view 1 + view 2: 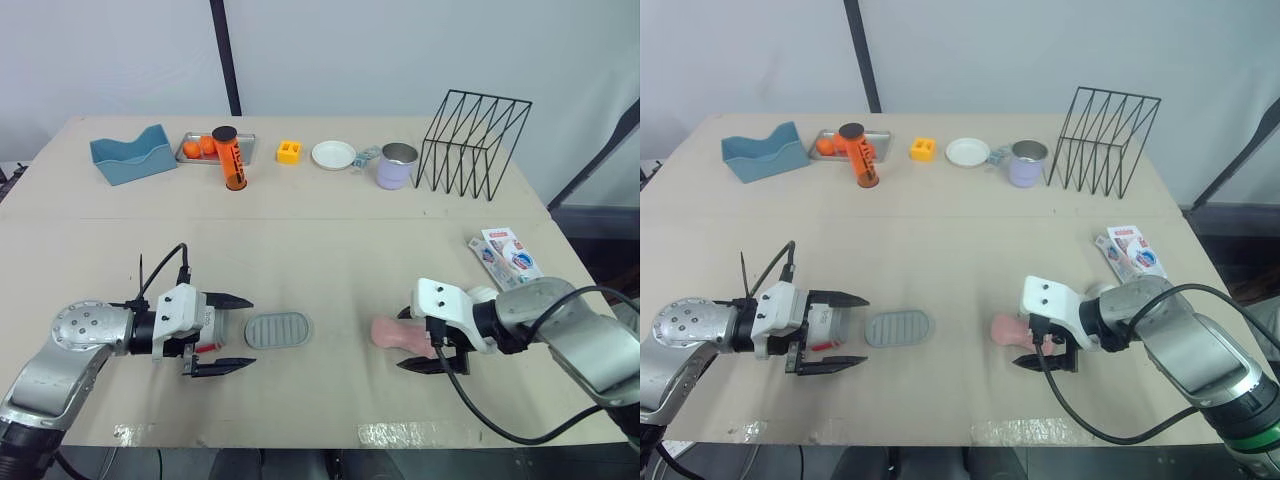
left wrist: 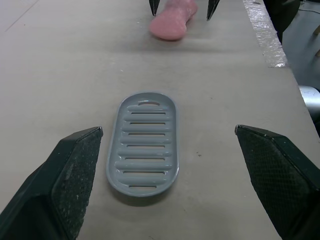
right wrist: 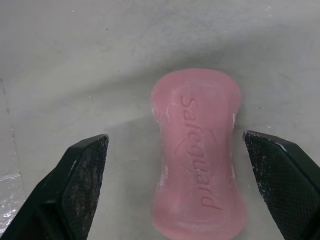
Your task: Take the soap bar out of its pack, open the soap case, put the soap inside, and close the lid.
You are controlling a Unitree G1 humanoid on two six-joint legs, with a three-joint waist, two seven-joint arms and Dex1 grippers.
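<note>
The right hand [image 1: 400,340] lies low over the worktop [image 1: 330,260] close to its near edge, its two black fingers spread wide and gripping nothing. The pink soap bar [image 3: 200,155] lies flat between them with a gap on each side. The word "Safeguard" is pressed into its upper face. The left hand [image 1: 248,331] is also near the front edge, wide open and empty, its fingertips pointing at the grey oval soap case [image 2: 142,142]. The case lies flat just beyond them with its ribbed, slotted face up, and the soap sits apart from it along the same line. Strips of clear tape [image 1: 395,433] are stuck to the front edge below the right hand. Further back on the right, close to the worktop's side edge, lies the soap pack [image 1: 505,257], white with red and blue print too small to read. Behind the hands runs a broad bare band of worktop, crossed by a seam. Along the far edge stand a blue holder [image 1: 132,157], a metal tray [image 1: 190,155], an orange tube [image 1: 232,162] with a black cap and unreadable lettering, a yellow block [image 1: 289,151], a white dish [image 1: 333,154], a lilac mug [image 1: 396,166] and a black wire rack [image 1: 475,140].
</note>
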